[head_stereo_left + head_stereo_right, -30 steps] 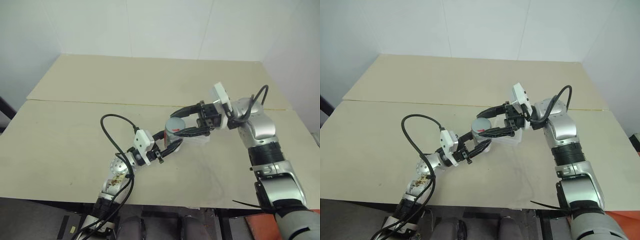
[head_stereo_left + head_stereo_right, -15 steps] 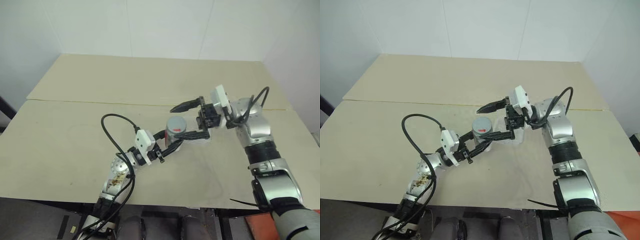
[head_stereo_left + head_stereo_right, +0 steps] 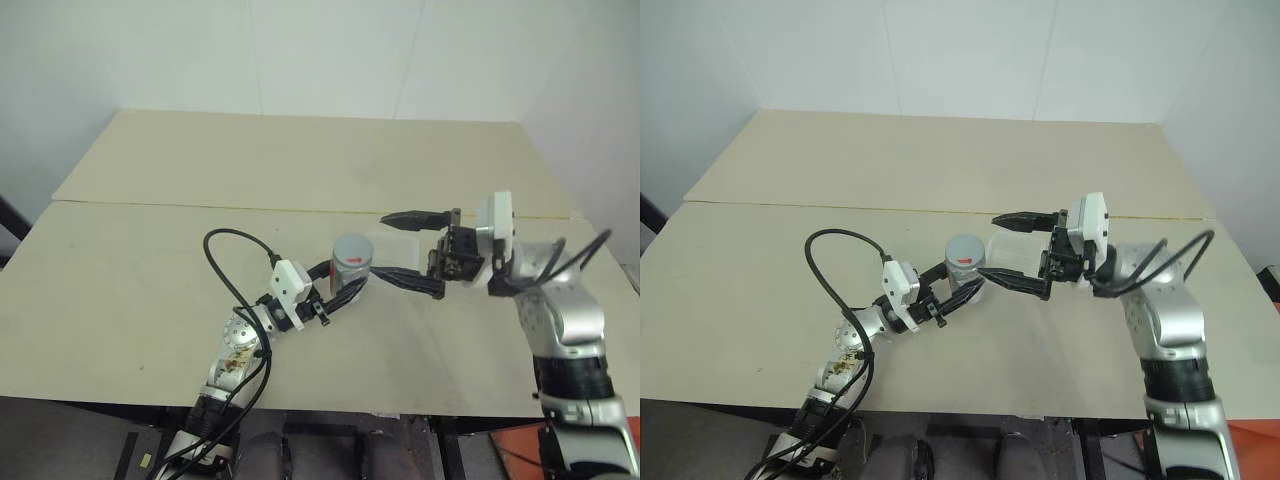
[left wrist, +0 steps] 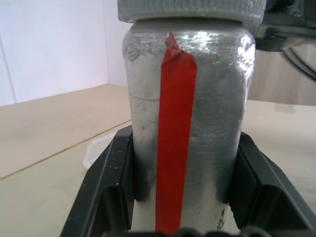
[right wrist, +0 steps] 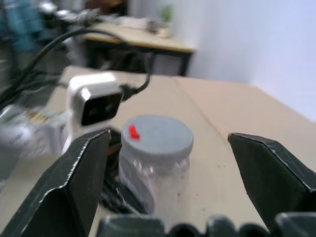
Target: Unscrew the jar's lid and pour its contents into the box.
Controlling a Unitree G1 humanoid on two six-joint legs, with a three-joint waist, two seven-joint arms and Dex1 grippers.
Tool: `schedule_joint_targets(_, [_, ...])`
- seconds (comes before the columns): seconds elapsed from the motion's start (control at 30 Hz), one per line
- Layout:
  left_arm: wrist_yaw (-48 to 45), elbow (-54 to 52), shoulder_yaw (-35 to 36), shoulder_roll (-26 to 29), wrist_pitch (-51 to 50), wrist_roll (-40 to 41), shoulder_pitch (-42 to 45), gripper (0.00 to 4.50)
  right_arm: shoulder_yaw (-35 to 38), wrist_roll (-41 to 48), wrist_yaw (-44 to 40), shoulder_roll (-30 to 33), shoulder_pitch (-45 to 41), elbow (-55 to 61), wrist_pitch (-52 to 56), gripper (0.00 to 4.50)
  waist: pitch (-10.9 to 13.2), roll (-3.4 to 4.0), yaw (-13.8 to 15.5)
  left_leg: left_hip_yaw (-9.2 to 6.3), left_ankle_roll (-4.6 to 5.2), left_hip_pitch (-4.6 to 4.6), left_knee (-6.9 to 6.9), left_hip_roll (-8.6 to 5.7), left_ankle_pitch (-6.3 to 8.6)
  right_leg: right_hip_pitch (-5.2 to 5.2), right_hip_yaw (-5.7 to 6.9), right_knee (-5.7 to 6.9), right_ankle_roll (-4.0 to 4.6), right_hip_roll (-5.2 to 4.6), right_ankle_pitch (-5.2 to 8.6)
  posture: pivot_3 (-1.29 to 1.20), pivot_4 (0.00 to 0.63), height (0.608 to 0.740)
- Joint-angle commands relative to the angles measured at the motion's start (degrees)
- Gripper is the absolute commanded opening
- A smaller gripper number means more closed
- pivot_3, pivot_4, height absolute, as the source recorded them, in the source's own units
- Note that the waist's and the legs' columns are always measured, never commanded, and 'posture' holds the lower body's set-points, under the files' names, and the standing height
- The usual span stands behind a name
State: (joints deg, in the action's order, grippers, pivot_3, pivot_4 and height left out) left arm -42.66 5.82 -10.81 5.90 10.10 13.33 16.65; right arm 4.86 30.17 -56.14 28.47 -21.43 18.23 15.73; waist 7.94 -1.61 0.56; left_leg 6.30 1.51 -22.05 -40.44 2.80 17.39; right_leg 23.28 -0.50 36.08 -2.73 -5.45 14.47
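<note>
The jar (image 3: 352, 268), a silver-grey cylinder with a red strip (image 4: 175, 138) down its side, is held upright above the middle of the table. My left gripper (image 3: 342, 283) is shut on its lower body, with a finger (image 4: 106, 192) on either side. The grey lid (image 3: 352, 248) sits on top of the jar and carries a small red mark (image 5: 133, 131). My right gripper (image 3: 379, 247) is open just to the right of the lid, level with it, and touches nothing. The clear box (image 3: 402, 243) lies on the table behind those fingers. The contents are hidden inside the jar.
The beige table (image 3: 150, 260) has a seam running across its far half, and white walls rise behind it. A black cable (image 3: 228, 237) loops up from my left arm. The table's front edge runs close below both arms.
My right gripper was closed around the lid. It has opened, let go and drawn back to the right. The left gripper and the jar stayed put.
</note>
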Motion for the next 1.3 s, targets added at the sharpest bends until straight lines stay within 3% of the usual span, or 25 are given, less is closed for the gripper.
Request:
schedule_joint_targets(0.03, [2.1, -0.1, 0.4, -0.7, 2.4, -1.1, 1.2, 2.1, 0.5, -2.8, 14.7, -3.5, 2.5, 11.7, 3.9, 4.46, 0.0, 0.0, 0.0, -0.01, 0.0, 0.0, 0.0, 0.0, 0.0, 0.01, 0.01, 0.01, 0.02, 0.01, -0.01, 0.0, 0.15, 0.74])
schedule_joint_targets(0.17, [2.6, 1.2, 0.1, -1.3, 3.2, -1.6, 1.8, 2.1, -5.1, -9.5, 27.5, -8.4, 7.2, 21.4, 8.3, 4.46, 0.0, 0.02, 0.0, -0.01, 0.07, 0.01, -0.01, -0.03, 0.04, 0.0, -0.01, 0.0, 0.05, 0.01, -0.08, 0.0, 0.15, 0.74])
schedule_joint_targets(0.43, [1.8, 3.5, -0.3, -1.9, 4.0, -1.8, 2.9, 2.1, -13.6, -19.5, 36.4, -11.0, 10.5, 23.0, 8.7, 4.46, 0.0, 0.02, 0.0, 0.01, 0.25, -0.02, -0.06, -0.08, 0.14, -0.02, 0.0, -0.06, 0.03, 0.03, -0.09, 0.0, 0.15, 0.74])
schedule_joint_targets(0.63, [1.6, 4.4, -0.2, -2.2, 4.5, -1.8, 3.9, 2.1, -14.5, -21.7, 36.9, -11.0, 10.3, 21.4, 8.6, 4.46, 0.0, 0.02, 0.0, 0.0, 0.29, -0.03, -0.06, -0.08, 0.15, -0.01, 0.01, -0.08, 0.03, 0.06, -0.09, 0.0, 0.15, 0.74])
schedule_joint_targets(1.3, [1.6, 3.6, 0.1, -1.9, 5.4, -1.4, 2.7, 2.1, -11.8, -16.2, 36.2, -13.4, 8.2, 19.2, 12.4, 4.46, 0.0, 0.02, 0.0, 0.0, 0.45, -0.04, -0.06, -0.07, 0.24, -0.02, 0.01, -0.1, 0.03, 0.07, -0.09, 0.0, 0.15, 0.74])
